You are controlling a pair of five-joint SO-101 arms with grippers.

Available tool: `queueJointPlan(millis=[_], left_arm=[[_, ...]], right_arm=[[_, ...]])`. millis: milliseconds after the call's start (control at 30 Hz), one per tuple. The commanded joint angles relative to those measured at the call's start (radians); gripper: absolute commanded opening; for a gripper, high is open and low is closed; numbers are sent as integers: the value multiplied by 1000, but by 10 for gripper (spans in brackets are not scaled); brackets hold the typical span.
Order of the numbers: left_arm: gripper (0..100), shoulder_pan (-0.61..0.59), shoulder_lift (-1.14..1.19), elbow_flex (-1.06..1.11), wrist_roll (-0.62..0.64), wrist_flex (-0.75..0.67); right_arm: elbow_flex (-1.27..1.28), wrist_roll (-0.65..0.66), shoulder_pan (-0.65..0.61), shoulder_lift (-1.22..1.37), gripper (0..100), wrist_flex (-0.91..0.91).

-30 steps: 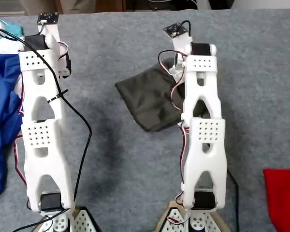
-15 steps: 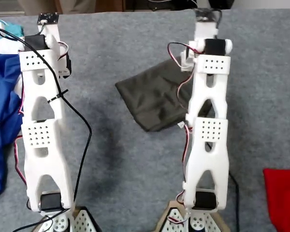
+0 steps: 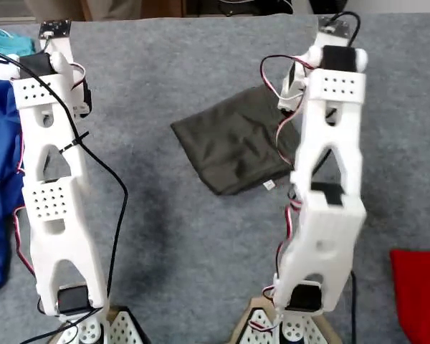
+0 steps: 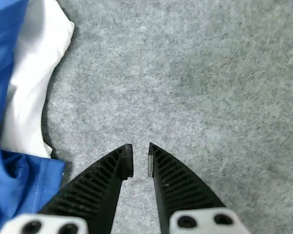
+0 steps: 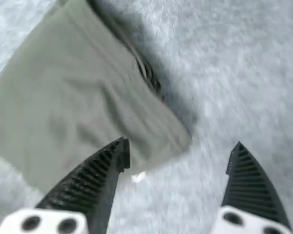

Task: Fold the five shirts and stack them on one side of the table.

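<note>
the left gripper (image 4: 140, 163) hangs over a bare patch of the grey table cover (image 4: 210, 73). its two black ribbed fingers (image 4: 100, 187) come almost together at the tips, with just a thin slit between them and nothing in it. near the gripper, on one side, lies a white cloth (image 4: 31, 92) with a rounded edge, flat on the cover. a blue shirt (image 4: 14, 192) touches the white cloth and wraps round it at both ends, bunched in soft folds close to one finger.
</note>
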Motion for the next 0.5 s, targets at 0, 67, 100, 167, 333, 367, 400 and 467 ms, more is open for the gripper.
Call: queueJointPlan(millis=[0, 67, 100, 167, 333, 367, 400, 467], left_arm=[[71, -15, -122, 2, -12, 11], [70, -15, -147, 2, -12, 11], [70, -15, -162, 2, -12, 11], [70, -14, -193, 3, -12, 12], [53, -6, -269, 52, -11, 12], [29, -6, -294, 84, -9, 12], [14, -6, -320, 127, -9, 12], [22, -6, -381, 235, -9, 12]], right_arm=[[214, -8, 16, -291, 321, 9], [318, -31, 13, -377, 321, -29], [363, -43, 13, -409, 321, -44], [437, -46, 13, -447, 322, -86], [552, -44, 1, -460, 322, -106], [568, -41, 2, -464, 322, -98], [582, -28, 8, -466, 322, -94], [591, 6, 10, -466, 322, -69]])
